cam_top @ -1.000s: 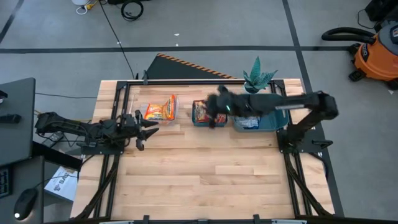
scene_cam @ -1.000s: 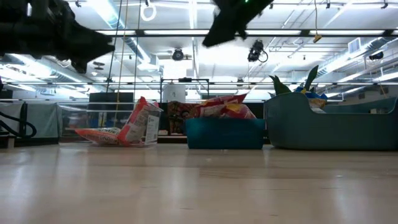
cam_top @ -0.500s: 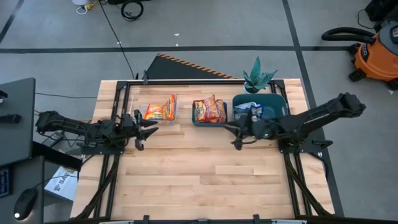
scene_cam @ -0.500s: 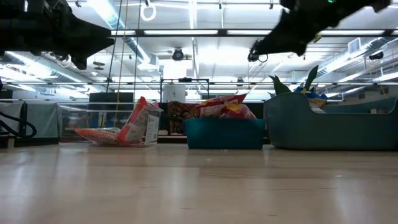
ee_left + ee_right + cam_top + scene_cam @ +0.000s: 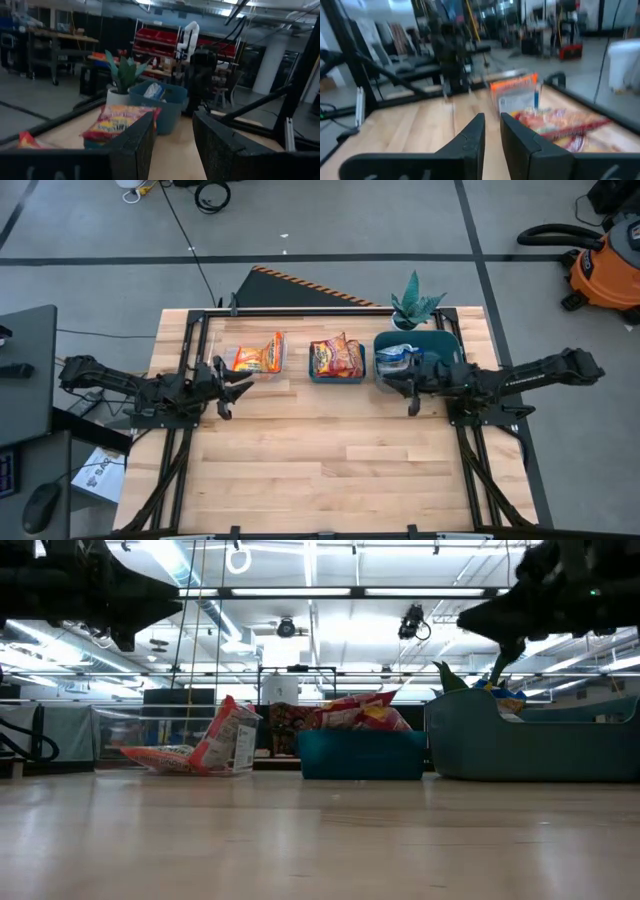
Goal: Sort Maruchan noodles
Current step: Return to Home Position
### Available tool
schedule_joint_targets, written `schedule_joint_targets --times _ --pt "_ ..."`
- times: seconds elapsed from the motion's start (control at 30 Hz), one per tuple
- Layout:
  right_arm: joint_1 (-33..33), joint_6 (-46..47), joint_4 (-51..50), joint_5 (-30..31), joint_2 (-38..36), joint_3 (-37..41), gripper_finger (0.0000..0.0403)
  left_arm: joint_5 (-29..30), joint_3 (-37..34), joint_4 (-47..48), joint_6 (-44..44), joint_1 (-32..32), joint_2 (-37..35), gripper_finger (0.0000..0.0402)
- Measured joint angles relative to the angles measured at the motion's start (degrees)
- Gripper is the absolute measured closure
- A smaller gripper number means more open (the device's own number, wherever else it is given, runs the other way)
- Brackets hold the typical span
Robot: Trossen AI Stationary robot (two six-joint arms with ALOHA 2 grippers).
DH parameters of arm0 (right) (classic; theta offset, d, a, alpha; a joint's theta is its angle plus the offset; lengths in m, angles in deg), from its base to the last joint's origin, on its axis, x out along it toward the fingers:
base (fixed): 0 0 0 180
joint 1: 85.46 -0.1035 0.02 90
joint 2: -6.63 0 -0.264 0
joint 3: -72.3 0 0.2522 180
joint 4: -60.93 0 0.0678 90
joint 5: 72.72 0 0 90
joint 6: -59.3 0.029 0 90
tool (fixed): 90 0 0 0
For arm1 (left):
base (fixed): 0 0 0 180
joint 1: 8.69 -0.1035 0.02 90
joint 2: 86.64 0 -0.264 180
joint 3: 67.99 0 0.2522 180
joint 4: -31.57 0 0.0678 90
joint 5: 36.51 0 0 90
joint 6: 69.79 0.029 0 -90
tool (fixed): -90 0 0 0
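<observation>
High view, crinkly red packets [image 5: 337, 358] in square teal bin [image 5: 337, 379], left tool [image 5: 238, 390] wide, right tool [image 5: 400, 392] narrowly parted.

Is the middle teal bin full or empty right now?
Full. Red-and-yellow noodle packs heap above the rim of the teal bin in the low view.

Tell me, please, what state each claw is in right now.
Left claw: open, holding nothing.
Right claw: open narrowly, holding nothing.

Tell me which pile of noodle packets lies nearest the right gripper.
The blue-and-white packets in the large teal bin, beside the right gripper; red packets and orange packets lie farther off.
</observation>
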Motion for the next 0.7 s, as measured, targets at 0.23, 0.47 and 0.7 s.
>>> schedule_joint_targets --times 0.23,0.47,0.7 --pt "0.25 -5.88 4.86 -0.78 -10.06 5.93 0.0347 -0.09 0.0 5.26 -4.96 0.04 0.02 0.026" --pt "0.2 -7.63 -2.02 -3.68 -16.45 6.46 0.0348 -0.11 0.0 6.08 -3.75 0.0 0.02 0.026" --pt "0.2 -10.36 -3.73 -5.1 -18.63 6.46 0.0348 -0.11 0.0 5.57 -3.56 0.0 0.0 0.026"
